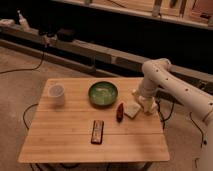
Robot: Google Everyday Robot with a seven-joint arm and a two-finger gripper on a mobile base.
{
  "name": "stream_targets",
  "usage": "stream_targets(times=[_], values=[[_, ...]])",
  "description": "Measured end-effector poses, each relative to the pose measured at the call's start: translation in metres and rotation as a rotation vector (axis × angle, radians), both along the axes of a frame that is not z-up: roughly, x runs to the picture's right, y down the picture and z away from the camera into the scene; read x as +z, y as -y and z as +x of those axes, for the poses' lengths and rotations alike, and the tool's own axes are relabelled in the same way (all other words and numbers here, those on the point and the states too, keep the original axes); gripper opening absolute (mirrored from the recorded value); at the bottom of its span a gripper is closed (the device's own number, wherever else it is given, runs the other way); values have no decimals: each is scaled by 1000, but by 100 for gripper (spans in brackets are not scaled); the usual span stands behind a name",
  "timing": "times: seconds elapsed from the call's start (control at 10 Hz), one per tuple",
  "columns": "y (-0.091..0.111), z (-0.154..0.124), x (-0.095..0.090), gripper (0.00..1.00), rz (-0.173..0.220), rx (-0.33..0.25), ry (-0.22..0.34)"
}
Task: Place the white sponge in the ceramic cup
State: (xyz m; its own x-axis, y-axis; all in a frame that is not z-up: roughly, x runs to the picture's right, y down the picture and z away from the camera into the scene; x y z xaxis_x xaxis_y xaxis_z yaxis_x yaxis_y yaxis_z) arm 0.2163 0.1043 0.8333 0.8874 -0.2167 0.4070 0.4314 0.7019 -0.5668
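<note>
Gripper [144, 104] low beside flat square white sponge [132, 109].
I cannot tell its grip; small white ceramic cup [56, 93] sits well apart.

Your gripper [144, 103] hangs low over the right edge of the table [60, 137], just beside the white sponge [132, 109]. On the line toward the ceramic cup [56, 93] at the far left stands the green bowl [103, 93]. A small red object [119, 112] lies just left of the sponge, a dark bar [97, 131] nearer the front. You have open wood between bowl and cup.
</note>
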Motion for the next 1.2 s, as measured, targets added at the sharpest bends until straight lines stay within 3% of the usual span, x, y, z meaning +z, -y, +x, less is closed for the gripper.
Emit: stream_targets(times=[0.1,0.3,0.4,0.7,1.0,1.2], values=[[-7,2,6,65,-8,-12,37],[-18,21,22,65,-7,-80,52],[-20,31,32,65,-4,-157,40],[-14,32,51,65,23,-282,51],[-3,9,59,65,78,-296,97],[-2,4,59,65,93,-280,116]])
